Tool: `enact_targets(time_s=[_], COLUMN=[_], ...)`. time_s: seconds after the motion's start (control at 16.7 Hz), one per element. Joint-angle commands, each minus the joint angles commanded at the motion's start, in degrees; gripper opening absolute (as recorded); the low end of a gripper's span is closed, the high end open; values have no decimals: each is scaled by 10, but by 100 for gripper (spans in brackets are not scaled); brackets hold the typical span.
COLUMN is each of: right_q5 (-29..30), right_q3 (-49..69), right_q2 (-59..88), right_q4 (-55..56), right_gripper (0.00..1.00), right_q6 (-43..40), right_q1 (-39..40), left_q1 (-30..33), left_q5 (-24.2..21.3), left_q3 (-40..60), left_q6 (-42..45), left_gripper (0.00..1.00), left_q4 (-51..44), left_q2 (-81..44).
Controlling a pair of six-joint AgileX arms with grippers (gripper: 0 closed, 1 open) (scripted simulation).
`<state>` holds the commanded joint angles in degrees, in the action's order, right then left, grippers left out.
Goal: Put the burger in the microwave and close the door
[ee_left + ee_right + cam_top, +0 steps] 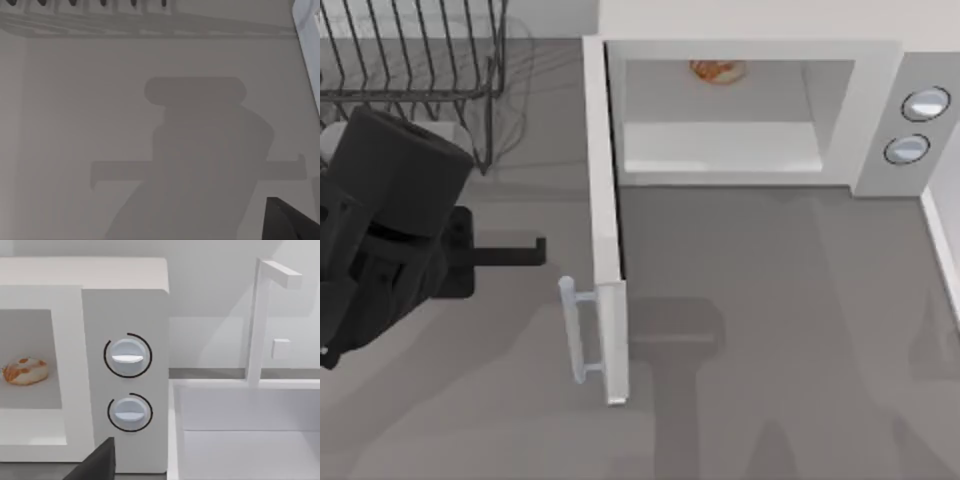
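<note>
Burger (717, 70) is already sitting inside the microwave (750, 110), toward the back of the pale cavity. From my right wrist view I can see it resting on the cavity floor, well clear of the front opening, so closing up shouldn't catch it. So by my read the first half of the job is done and what's left is the door (607, 230).

The door stands swung wide open, sticking out toward me from its hinge at the left edge of the cavity, with the bar handle (573, 330) at its free end facing the left of the worktop (770, 330). That's why my left hand (520, 252) is parked where it is: just left of the door's outer face, about halfway along the panel, not touching it. From there a push toward the right should swing the panel shut. The fingers look wide open, far apart, but it's carrying nothing, which makes sense for a shove and not a grab.

Main risk I'd guess: pushing near the hinge gives poor leverage, so contact further out toward the handle would probably go smoother.

There's a black wire dish rack (410, 60) behind my left arm, and a white sink (245, 430) beside the microwave on the right.
</note>
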<state>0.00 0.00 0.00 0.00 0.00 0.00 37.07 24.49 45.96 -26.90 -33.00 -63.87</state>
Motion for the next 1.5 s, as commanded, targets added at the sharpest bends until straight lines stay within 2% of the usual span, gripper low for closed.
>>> enact_targets(time_s=[0.3, 0.66, 0.84, 1.2, 1.5], right_q5=[0, 0, 0, 0, 0], right_q3=[0, 0, 0, 0, 0], right_q2=[0, 0, 0, 0, 0], right_q4=[0, 0, 0, 0, 0], right_gripper=[100, 100, 100, 100, 100], right_q6=[0, 0, 0, 0, 0], right_q1=[0, 0, 0, 0, 0], left_q1=[-1, -2, -3, 7, 90], left_q5=[-1, -2, -2, 2, 52], left_q3=[-30, -146, -185, -181, -102], left_q6=[0, 2, 4, -3, -81], left_gripper=[0, 0, 0, 0, 0], left_q4=[42, 223, 273, 273, 245], left_q2=[-13, -70, -86, -94, -184])
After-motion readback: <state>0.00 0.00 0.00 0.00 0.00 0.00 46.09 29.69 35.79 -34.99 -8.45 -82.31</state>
